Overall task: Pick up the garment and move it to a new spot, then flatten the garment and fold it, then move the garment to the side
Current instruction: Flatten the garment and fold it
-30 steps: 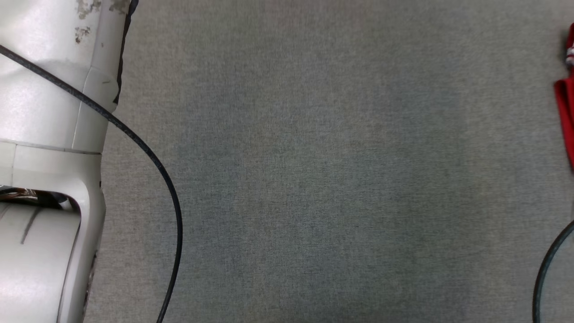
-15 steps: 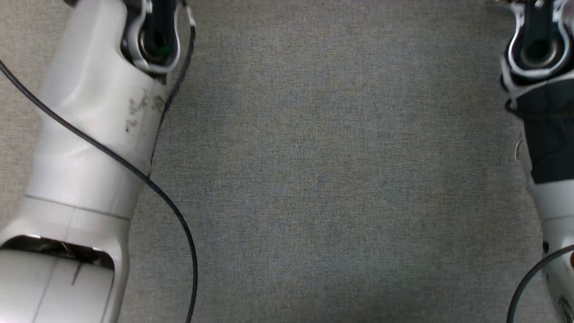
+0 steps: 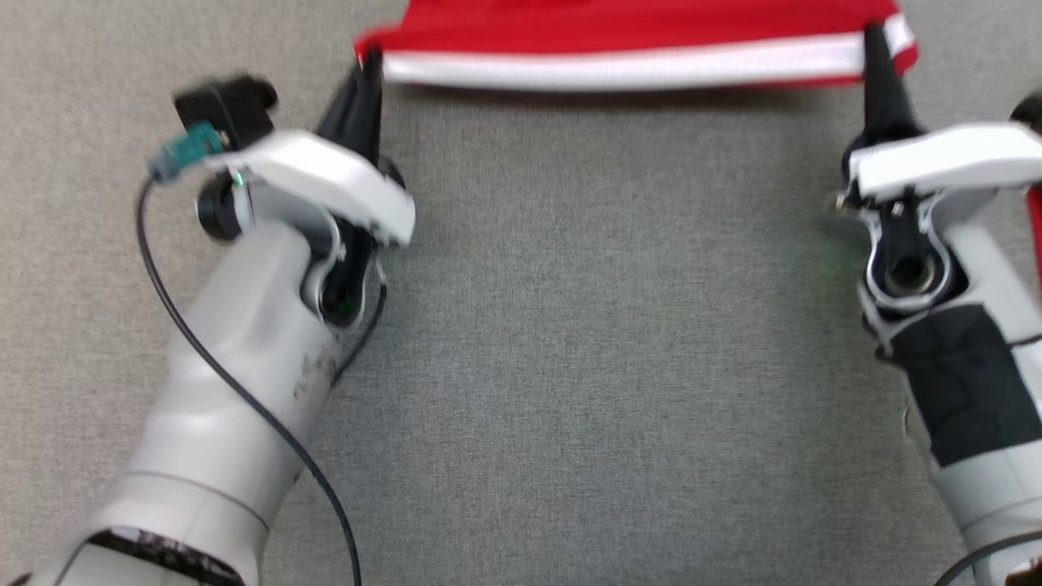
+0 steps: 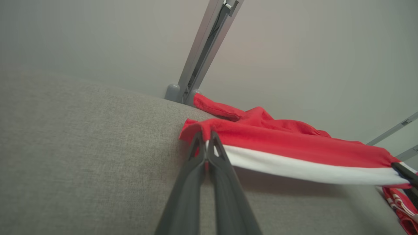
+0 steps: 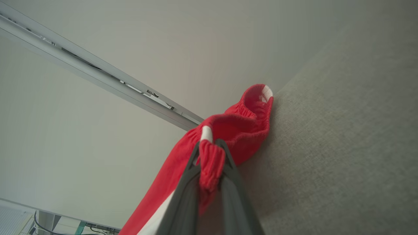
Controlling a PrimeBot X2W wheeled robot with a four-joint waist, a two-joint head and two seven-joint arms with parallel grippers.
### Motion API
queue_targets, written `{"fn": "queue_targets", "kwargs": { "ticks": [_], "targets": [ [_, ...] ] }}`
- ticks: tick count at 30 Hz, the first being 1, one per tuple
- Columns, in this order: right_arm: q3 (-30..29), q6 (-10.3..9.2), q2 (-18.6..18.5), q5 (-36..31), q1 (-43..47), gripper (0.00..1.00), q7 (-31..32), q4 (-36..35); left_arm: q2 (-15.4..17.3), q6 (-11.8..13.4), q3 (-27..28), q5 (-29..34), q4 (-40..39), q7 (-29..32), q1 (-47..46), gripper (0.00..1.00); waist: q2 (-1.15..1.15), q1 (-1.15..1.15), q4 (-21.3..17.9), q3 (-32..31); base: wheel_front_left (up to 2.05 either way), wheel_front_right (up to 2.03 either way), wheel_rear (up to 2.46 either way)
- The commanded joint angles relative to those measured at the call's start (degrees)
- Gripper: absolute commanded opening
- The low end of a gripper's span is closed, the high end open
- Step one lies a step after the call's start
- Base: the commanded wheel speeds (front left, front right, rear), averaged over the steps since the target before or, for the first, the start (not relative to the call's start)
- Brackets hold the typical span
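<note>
At ten o'clock in the head view, we see the left tool [image 3: 368, 63] with its two dark fingers drawn together on the left corner of the red garment [image 3: 635, 28]. The left wrist view shows the tips pinching the cloth just where the white stripe begins. Behind that corner, toward twelve o'clock in the left wrist view, a grey metal rail [image 4: 202, 55] rises against a pale wall. From the left tool the garment stretches across twelve o'clock of the head view as a taut band, white stripe along its near edge. That edge is raised off the grey bench [image 3: 602, 325] with a shadow under it, while the far part of the cloth lies crumpled on the bench. At one o'clock the right tool [image 3: 873, 41] is clamped on the garment's right corner. In the right wrist view a gathered, elastic-looking bunch of red cloth sits squeezed between its fingers, which stand slightly parted by its bulk. At four o'clock in the left wrist view a red fold [image 4: 400, 209] with white trim lies on the bench just beside the right tool. It does not belong to the same garment.
</note>
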Motion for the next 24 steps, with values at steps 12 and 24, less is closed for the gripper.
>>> {"fn": "queue_targets", "kwargs": {
  "ticks": [12,24],
  "targets": [
    [6.59,0.01,-0.24,3.76,7.54,0.0,1.47,9.69,0.51,-2.15,-8.05,-0.98,7.54,2.72,8.39,0.0,0.0,0.0,-0.93,-10.1,0.0,0.0,0.0],
    [15.12,0.01,-0.87,2.86,12.4,0.0,9.71,15.65,0.81,-2.48,-12.89,-2.23,9.19,6.5,16.83,0.0,0.0,0.0,-0.58,-20.58,0.0,0.0,0.0]
  ]
}}
